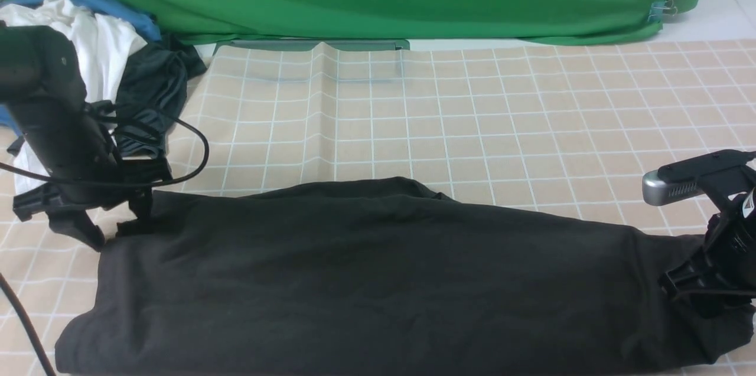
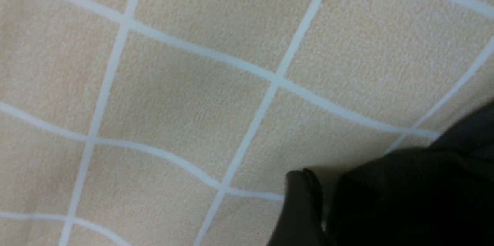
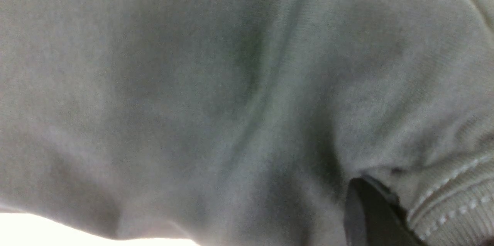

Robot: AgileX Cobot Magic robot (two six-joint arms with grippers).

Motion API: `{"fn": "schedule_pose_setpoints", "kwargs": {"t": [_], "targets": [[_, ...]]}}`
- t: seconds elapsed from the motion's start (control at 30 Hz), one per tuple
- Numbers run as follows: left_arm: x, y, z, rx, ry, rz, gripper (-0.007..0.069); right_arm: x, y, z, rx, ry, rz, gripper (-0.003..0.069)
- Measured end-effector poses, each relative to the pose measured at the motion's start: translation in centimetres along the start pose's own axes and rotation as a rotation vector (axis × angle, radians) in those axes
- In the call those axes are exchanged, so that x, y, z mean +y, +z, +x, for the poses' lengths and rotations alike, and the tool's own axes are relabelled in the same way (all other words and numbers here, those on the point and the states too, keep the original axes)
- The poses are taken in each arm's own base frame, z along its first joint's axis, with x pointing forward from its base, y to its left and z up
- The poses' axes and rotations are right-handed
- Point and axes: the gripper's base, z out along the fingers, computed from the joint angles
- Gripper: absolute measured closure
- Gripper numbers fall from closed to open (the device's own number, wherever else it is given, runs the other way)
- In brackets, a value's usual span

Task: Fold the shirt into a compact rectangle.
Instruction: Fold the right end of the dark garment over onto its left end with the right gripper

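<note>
Shirt [image 1: 378,275] lies as long black band on checked cloth [image 1: 472,116], near edge. Left gripper [image 1: 112,228] spread, at shirt's left end, holding nothing. Right gripper [image 1: 688,287] clenched on shirt's right end. Fabric soft, light, droops; best pinched at end corners.

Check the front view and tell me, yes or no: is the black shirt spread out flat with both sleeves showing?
No. The black shirt lies folded into a long band across the checked cloth, with no sleeve spread out.
</note>
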Motion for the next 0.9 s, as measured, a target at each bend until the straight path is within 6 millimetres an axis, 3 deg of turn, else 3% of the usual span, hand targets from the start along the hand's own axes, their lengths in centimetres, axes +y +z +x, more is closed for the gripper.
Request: {"fn": "schedule_pose_setpoints", "kwargs": {"t": [0.1,0.2,0.33,0.4,0.73,0.9], "targets": [[-0.1,0.1,-0.2,-0.017,-0.011,0.015,0.0226,0.0,0.0,0.0,0.000,0.000,0.000,0.0573],[-0.2,0.1,-0.2,-0.017,-0.015,0.020,0.0335,0.0,0.0,0.0,0.000,0.000,0.000,0.0573],[-0.2,0.1,-0.2,-0.017,-0.010,0.018,0.0552,0.0,0.0,0.0,0.000,0.000,0.000,0.0573],[-0.2,-0.1,-0.4,-0.016,-0.004,0.016,0.0594,0.0,0.0,0.0,-0.001,0.000,0.000,0.0573],[-0.5,-2.4,-2.5,-0.130,0.011,0.023,0.0605,0.0,0.0,0.0,-0.003,0.004,0.000,0.0573],[-0.6,-2.4,-2.6,-0.144,0.011,0.026,0.0604,0.0,0.0,0.0,-0.003,0.009,0.000,0.0573]]}}
